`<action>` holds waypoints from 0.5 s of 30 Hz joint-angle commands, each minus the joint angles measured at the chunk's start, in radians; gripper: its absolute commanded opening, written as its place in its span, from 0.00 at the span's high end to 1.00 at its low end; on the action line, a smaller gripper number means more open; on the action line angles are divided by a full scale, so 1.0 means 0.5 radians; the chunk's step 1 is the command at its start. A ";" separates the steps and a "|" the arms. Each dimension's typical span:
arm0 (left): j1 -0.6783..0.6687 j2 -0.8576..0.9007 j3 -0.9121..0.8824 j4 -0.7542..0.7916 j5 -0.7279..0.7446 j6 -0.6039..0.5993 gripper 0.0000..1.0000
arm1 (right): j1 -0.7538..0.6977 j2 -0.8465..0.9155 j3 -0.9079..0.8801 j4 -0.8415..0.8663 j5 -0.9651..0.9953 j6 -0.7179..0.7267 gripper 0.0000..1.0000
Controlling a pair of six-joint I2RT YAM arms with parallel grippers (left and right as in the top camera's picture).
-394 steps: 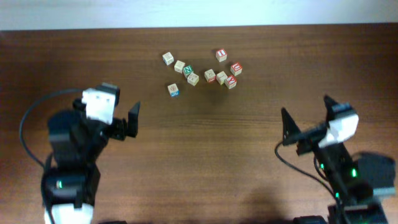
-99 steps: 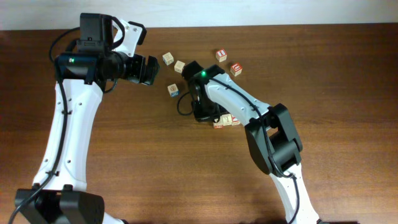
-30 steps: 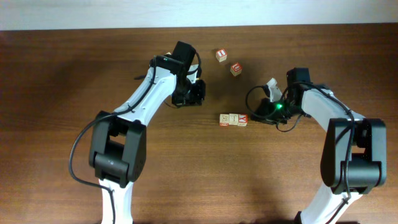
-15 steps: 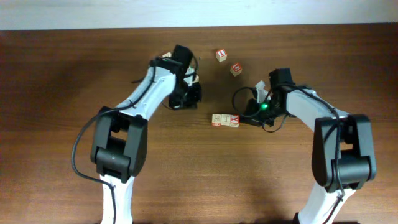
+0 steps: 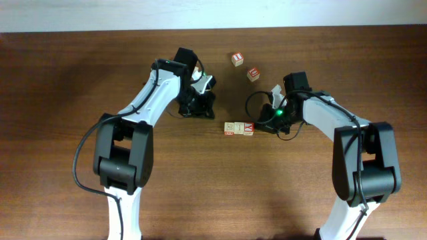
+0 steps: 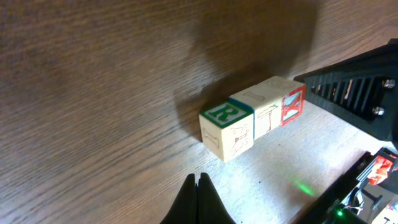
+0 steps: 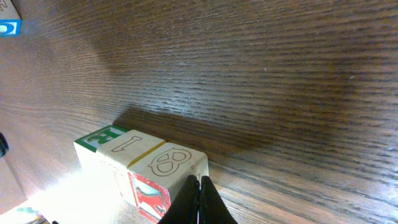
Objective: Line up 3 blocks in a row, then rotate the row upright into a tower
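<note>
Right-wrist cam: right gripper (image 7: 199, 193) has its fingers pressed flat together, no gap and nothing btwn them. The tips sit at the near end of the blocks (image 7: 146, 162), a tight row of three standing on the wood table (image 7: 280, 74). Can't tell if the tips actually touch the end block. That near block has an outlined figure on top and a red print on its side, the mid one a "1"-like mark, the far one a green top. A blue-marked cube (image 7: 6, 18) is cut off at the frame's top-left corner, well apart from the row. Left-wrist cam: left gripper (image 6: 199, 190) is also fully closed and empty, fingers together w/ tips aimed toward the row but short of it, apart from it. From here the row runs from the green R block (image 6: 222, 114) nearest the cam, through a pale mid block, to the red Y block (image 6: 292, 102). All three are touching side by side, and the right gripper's black finger is right up against the Y end. A green light spot falls on the table nearby. Overhead cam: the row lies approx mid-table btwn the two arms, w/ the right gripper low at its Y end and the left gripper near the other side, not touching. Two red-faced cubes (image 5: 237, 59) lie further back — apart from the row and from each other.
</note>
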 commanded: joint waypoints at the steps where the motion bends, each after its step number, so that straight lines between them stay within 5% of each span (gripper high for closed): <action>1: -0.015 0.011 -0.087 0.099 0.044 -0.179 1.00 | 0.014 0.031 -0.011 0.007 -0.021 -0.020 0.96; 6: -0.028 0.011 -0.279 0.336 0.046 -0.485 1.00 | 0.014 0.031 -0.011 0.020 -0.020 -0.021 0.96; 15: -0.140 0.011 -0.343 0.502 0.115 -0.583 1.00 | 0.014 0.031 -0.011 0.019 -0.020 -0.021 0.96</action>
